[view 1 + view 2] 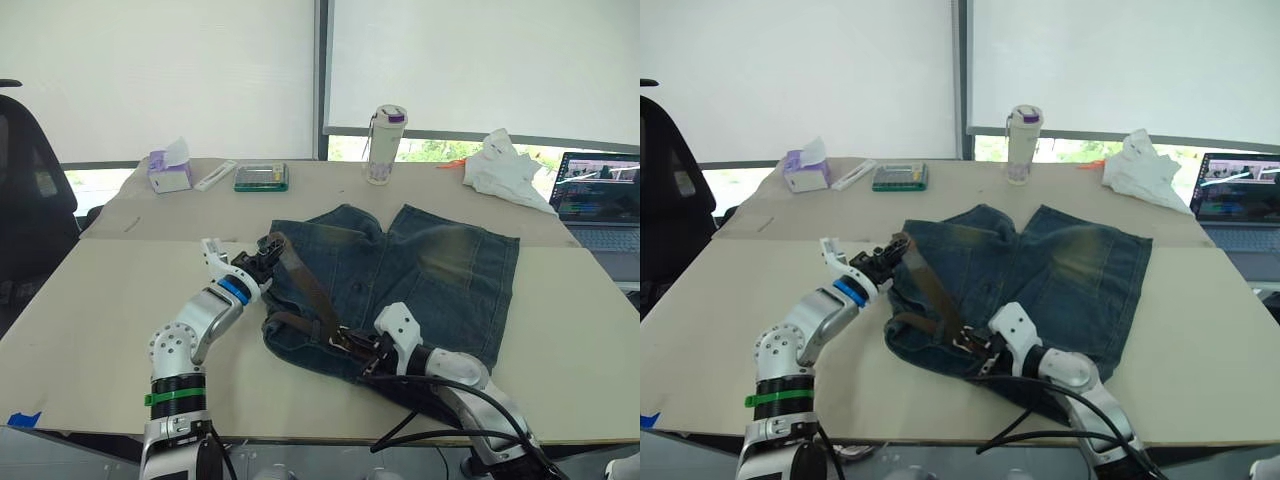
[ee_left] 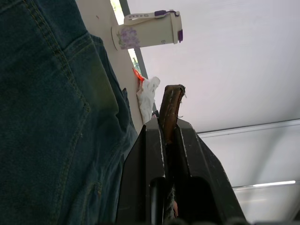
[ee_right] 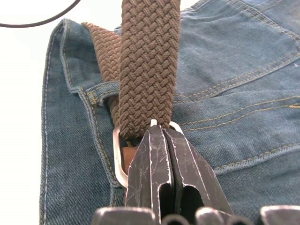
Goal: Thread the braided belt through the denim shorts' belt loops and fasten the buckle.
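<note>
Brown braid clamped at both ends: you are at the buckling step.

Your right gripper (image 3: 161, 133) has its black fingers pressed together at the silvery metal frame buckle (image 3: 118, 154), where the dark brown braided belt (image 3: 149, 61) passes through; your left gripper (image 2: 169, 136) is clamped on the strap's free tip. The belt lies along the waistband of the faded blue-grey denim shorts (image 1: 440, 265) on the table, under a denim belt loop (image 3: 101, 89). Next, I judge, you pull the tail taut and seat the prong.

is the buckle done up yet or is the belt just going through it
Cannot tell. The braided belt runs through the buckle, but the right tool hides the prong.
</note>
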Robot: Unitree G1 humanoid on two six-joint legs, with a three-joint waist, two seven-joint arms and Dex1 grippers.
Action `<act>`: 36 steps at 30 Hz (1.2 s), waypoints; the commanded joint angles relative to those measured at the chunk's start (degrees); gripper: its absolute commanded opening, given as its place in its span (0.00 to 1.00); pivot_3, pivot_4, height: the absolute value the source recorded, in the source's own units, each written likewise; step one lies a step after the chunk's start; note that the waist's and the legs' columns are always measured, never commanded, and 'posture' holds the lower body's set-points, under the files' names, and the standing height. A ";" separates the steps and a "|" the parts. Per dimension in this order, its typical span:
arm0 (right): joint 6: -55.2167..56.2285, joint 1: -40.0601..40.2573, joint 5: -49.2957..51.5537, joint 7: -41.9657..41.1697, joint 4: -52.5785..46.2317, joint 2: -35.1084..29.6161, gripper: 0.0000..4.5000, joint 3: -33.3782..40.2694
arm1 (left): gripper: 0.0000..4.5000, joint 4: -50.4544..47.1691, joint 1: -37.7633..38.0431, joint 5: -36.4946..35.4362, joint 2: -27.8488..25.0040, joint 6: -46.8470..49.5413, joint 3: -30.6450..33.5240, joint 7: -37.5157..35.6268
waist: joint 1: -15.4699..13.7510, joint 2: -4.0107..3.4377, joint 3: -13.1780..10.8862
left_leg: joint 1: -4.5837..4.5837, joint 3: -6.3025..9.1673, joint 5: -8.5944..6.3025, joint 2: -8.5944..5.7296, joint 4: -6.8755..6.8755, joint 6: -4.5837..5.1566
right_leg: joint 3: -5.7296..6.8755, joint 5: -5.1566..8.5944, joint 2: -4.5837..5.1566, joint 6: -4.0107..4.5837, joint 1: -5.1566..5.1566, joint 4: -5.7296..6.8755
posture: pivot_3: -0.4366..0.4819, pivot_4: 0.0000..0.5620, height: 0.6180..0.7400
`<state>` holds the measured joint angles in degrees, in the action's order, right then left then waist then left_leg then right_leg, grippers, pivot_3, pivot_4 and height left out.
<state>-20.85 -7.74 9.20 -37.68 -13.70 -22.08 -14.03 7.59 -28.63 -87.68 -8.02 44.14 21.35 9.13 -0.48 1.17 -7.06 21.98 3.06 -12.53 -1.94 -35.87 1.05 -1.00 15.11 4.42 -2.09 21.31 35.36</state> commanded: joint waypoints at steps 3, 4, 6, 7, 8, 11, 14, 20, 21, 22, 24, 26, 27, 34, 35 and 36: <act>-0.05 -0.81 -3.02 -2.45 3.68 -2.36 0.01 -3.63 | 0.00 0.21 -1.31 0.96 -0.53 0.17 1.21 -1.56 | -0.01 0.00 0.00 | -0.03 0.00 0.00 0.00 0.00 0.00 | 0.00 0.00 0.00 0.00 -0.03 0.00 | 0.48 0.27 1.00; 0.16 -1.10 -3.75 -2.82 4.29 -2.86 0.01 -4.32 | 0.00 0.36 -1.38 1.09 -0.56 0.24 1.34 -1.71 | 0.05 0.00 0.00 | -0.04 0.00 0.00 0.01 0.00 0.00 | 0.00 0.00 0.00 0.00 -0.03 0.00 | 0.48 0.27 1.00; -0.38 -1.58 -4.49 -3.24 5.37 -3.36 0.01 -5.26 | 0.00 0.58 -1.62 1.26 -0.54 0.34 1.58 -1.86 | 0.07 0.02 0.01 | -0.05 0.00 0.00 0.00 0.00 0.00 | 0.00 0.00 0.00 0.00 -0.03 0.00 | 0.48 0.27 1.00; -1.02 -1.74 -4.38 -3.37 5.75 -3.32 0.01 -5.41 | 0.00 0.60 -1.78 1.29 -0.49 0.36 1.69 -1.84 | 0.07 0.02 0.01 | -0.06 0.00 0.00 0.02 0.00 0.00 | 0.01 0.00 0.00 0.00 -0.04 0.00 | 0.48 0.27 1.00; -1.44 -1.85 -4.28 -3.47 6.02 -3.29 0.01 -5.51 | 0.00 0.62 -1.90 1.33 -0.44 0.39 1.78 -1.83 | 0.07 0.02 0.01 | -0.06 0.01 0.00 0.02 0.00 0.00 | 0.01 0.00 0.00 0.00 -0.05 0.00 | 0.48 0.27 1.00; -3.56 -1.96 -3.87 -3.90 7.04 -3.16 0.01 -5.60 | 0.00 0.36 -2.36 1.36 -0.27 0.54 2.05 -2.20 | 0.15 0.04 0.03 | -0.09 0.00 0.00 0.03 0.00 0.00 | 0.00 0.00 0.00 0.00 -0.08 0.00 | 0.48 0.27 1.00; -4.65 -2.17 -4.68 -4.31 8.21 -3.67 0.01 -6.22 | 0.00 0.01 -2.72 0.80 -0.08 0.92 2.22 -2.60 | 0.19 0.05 0.03 | -0.14 0.00 -0.01 0.05 0.00 -0.01 | 0.00 0.00 0.00 0.01 -0.11 0.00 | 0.48 0.27 1.00; -4.62 -2.22 -6.36 -5.65 11.53 -4.88 0.01 -8.34 | 0.00 -1.99 -5.34 -2.36 1.93 1.76 1.89 -1.95 | 0.00 0.23 0.16 | -0.18 0.02 -0.02 0.07 0.00 -0.03 | 0.01 0.00 0.01 0.01 -0.16 -0.01 | 0.48 0.27 1.00; -4.56 -2.24 -6.51 -5.92 11.89 -4.97 0.01 -8.58 | 0.00 -2.26 -5.96 -2.80 2.24 2.00 1.64 -1.93 | 0.03 0.28 0.19 | -0.21 0.02 -0.02 0.07 0.00 -0.03 | 0.02 -0.01 0.01 0.01 -0.19 -0.03 | 0.48 0.27 1.00; -4.51 -2.24 -6.57 -6.11 12.12 -5.00 0.01 -8.72 | 0.00 -2.53 -6.58 -3.31 2.58 2.35 1.36 -1.99 | 0.05 0.29 0.20 | -0.24 0.02 -0.03 0.07 0.01 -0.05 | 0.01 0.00 0.00 0.01 -0.22 -0.04 | 0.48 0.27 1.00; -4.78 -2.16 -6.49 -6.24 12.35 -4.86 0.01 -8.66 | 0.00 -3.00 -7.50 -3.81 3.05 3.43 0.49 -2.56 | 0.05 0.30 0.21 | -0.26 0.01 -0.04 0.08 0.01 -0.07 | 0.01 0.00 0.00 0.01 -0.25 -0.05 | 0.48 0.27 1.00; -4.74 -2.20 -6.60 -6.24 12.82 -4.64 0.01 -8.56 | 0.00 -2.87 -8.19 -4.51 3.43 5.11 -0.78 -3.20 | 0.06 0.30 0.21 | -0.26 0.01 -0.04 0.09 0.01 -0.07 | 0.01 0.00 -0.01 0.01 -0.25 -0.05 | 0.48 0.27 1.00; -4.74 -2.18 -6.62 -6.18 12.99 -4.54 0.01 -8.50 | 0.00 -2.73 -8.39 -4.78 3.56 6.13 -1.57 -3.47 | 0.05 0.30 0.22 | -0.26 0.01 -0.04 0.09 0.02 -0.07 | 0.01 0.00 -0.01 0.01 -0.25 -0.04 | 0.48 0.27 1.00; -4.96 -1.89 -6.59 -5.86 13.79 -4.01 0.01 -8.50 | 0.00 1.10 -10.95 -4.49 6.08 17.30 -10.66 -8.65 | -0.04 0.43 0.32 | -0.45 0.02 -0.04 0.07 0.05 -0.07 | 0.05 0.00 -0.03 0.00 -0.43 -0.12 | 0.48 0.27 1.00; -4.97 -1.80 -6.53 -5.82 13.79 -3.92 0.01 -8.48 | 0.00 1.27 -11.64 -3.46 6.56 19.43 -13.00 -10.82 | -0.05 0.46 0.33 | -0.49 0.02 -0.05 0.07 0.05 -0.07 | 0.06 0.00 -0.03 0.00 -0.48 -0.15 | 0.48 0.27 1.00; -4.99 -1.70 -6.42 -5.74 13.78 -3.80 0.01 -8.37 | 0.00 1.71 -12.25 -3.11 7.12 21.19 -14.54 -12.26 | -0.03 0.46 0.32 | -0.61 0.02 -0.05 0.06 0.06 -0.07 | 0.09 0.01 -0.03 -0.01 -0.66 -0.20 | 0.48 0.27 1.00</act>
<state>-21.30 -13.26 5.84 -43.09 -8.59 -25.37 -17.66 10.03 -37.80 -90.72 -1.79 61.25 10.60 1.01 -0.52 1.64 -6.74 21.30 3.09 -12.60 -1.89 -35.79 0.97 -0.90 15.13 4.39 -2.11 20.56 35.12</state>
